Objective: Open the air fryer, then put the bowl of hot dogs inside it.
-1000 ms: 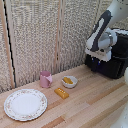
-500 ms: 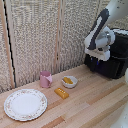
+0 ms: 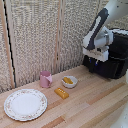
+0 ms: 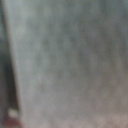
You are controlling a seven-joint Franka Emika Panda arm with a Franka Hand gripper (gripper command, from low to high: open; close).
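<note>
The black air fryer (image 3: 114,56) stands at the exterior view's right, on the back of the wooden table. My gripper (image 3: 95,56) hangs right against its front, and the white hand covers the handle, so I cannot tell whether the jaws are open or shut. The small cream bowl (image 3: 69,82) with orange-yellow hot dogs (image 3: 67,79) sits on the table well to the left of the fryer, far from the gripper. The wrist view shows only a blurred grey surface very close to the lens.
A pink mug (image 3: 45,79) stands just left of the bowl. An orange-yellow block (image 3: 61,92) lies in front of it. A large patterned plate (image 3: 25,104) lies near the left front. A woven screen (image 3: 45,35) closes the back.
</note>
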